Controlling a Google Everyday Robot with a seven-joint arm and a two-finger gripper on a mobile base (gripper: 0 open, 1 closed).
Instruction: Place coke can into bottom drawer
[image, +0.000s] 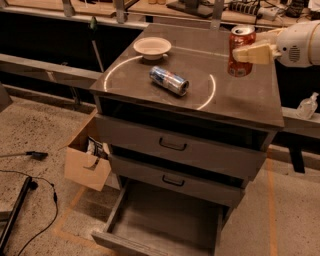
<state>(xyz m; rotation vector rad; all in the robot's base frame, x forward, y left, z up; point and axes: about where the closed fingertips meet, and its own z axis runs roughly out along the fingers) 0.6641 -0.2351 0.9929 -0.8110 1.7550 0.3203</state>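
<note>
The red coke can (241, 44) with a silver top is upright over the right rear part of the cabinet top (250, 100). My gripper (248, 51) comes in from the right on a white arm and is shut on the can, one pale finger (256, 52) across its front. The can looks well above the surface. The bottom drawer (167, 220) is pulled open below, a wide shallow tray with a plain floor, nothing in it.
A blue-and-silver can (169, 80) lies on its side mid-top. A white bowl (152, 47) stands at the rear left. Two upper drawers with black handles (172, 146) are closed. An open cardboard box (87, 160) sits left of the cabinet. Cables lie on the floor at left.
</note>
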